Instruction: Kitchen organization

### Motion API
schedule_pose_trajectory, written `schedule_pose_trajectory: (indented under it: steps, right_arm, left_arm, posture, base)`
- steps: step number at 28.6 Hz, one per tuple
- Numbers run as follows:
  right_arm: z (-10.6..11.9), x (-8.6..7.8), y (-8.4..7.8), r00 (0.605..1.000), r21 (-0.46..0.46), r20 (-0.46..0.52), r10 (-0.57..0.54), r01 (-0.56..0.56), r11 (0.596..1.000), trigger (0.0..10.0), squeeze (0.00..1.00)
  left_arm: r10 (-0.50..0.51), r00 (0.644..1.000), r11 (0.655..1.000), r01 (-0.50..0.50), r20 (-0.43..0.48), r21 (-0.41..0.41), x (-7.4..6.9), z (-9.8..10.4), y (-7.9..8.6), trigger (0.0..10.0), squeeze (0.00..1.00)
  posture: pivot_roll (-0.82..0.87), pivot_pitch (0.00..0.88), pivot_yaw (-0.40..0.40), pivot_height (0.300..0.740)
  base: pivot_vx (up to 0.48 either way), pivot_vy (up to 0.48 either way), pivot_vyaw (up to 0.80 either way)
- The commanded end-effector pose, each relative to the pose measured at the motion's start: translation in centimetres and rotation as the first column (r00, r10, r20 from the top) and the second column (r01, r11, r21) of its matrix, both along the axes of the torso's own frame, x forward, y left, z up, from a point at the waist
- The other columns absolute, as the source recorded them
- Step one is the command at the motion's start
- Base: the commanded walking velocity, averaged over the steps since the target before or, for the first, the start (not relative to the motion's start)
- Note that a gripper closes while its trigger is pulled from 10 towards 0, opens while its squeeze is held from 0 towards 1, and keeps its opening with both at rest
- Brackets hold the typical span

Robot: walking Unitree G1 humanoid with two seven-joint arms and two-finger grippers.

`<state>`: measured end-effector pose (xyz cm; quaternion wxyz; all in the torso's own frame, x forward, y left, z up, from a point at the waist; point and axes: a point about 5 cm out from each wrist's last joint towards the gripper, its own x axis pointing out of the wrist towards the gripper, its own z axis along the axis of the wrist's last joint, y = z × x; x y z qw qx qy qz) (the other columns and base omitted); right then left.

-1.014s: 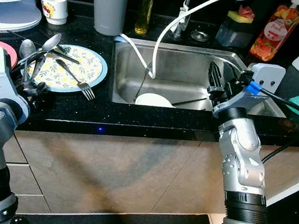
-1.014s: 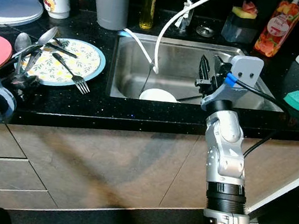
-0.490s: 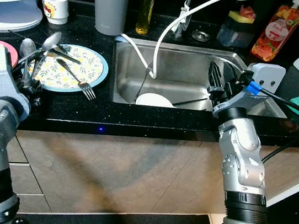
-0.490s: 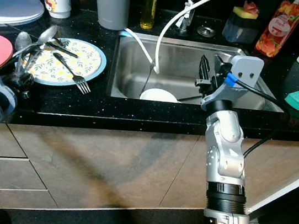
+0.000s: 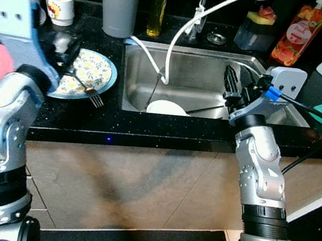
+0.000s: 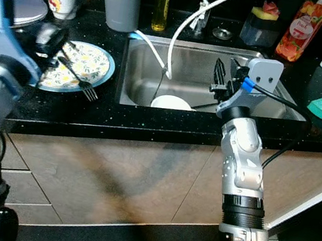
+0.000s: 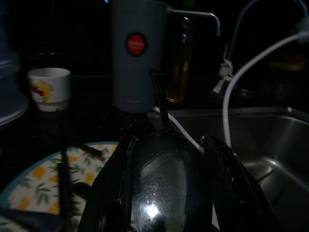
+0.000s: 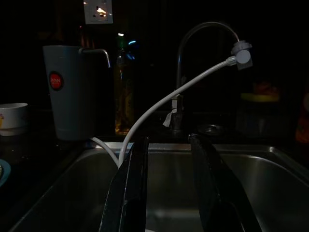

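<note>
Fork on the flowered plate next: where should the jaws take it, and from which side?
Take the fork by its handle, coming from above with the jaws across it. The handle lies flat over the flowered plate, while the tines hang past the rim onto the counter.

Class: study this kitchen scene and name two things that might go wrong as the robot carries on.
1. The left end effector holds a spoon by its smooth bowl, above the floral plate; it might slip out and drop.
2. The white hose loops beside the right end effector over the sink and might snag.
</note>
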<state>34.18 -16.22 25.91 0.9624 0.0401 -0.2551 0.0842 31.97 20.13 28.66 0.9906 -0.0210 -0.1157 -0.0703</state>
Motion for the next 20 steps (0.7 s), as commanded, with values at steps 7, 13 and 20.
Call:
schedule_pose_trajectory:
  steps: [7,13,20]
  right_arm:
    - [0.4,-0.1,-0.6,1.0,0.008,0.013,-0.024,0.024,1.0,10.0,0.0]
    - [0.9,0.4,-1.0,0.998,-0.02,-0.001,-0.057,0.057,0.998,10.0,0.0]
    - [0.1,3.5,-2.4,0.975,-0.065,-0.199,-0.099,0.088,0.994,10.0,0.0]
  left_arm:
    - [-0.257,0.963,0.955,0.266,-0.076,0.132,4.3,-1.3,-6.3,10.0,0.0]
    - [-0.334,0.931,0.929,0.351,-0.148,0.114,7.4,-1.3,-10.2,10.0,0.0]
    - [-0.331,0.898,0.922,0.374,-0.291,0.105,9.2,-1.7,-12.6,10.0,0.0]
  posture:
    - [0.12,0.058,-0.039,0.74]
    - [0.08,0.087,-0.002,0.74]
    - [0.07,0.112,0.018,0.74]
  base:
    - [0.0,0.0,0.0]
    - [0.0,0.0,0.0]
    - [0.0,0.0,0.0]
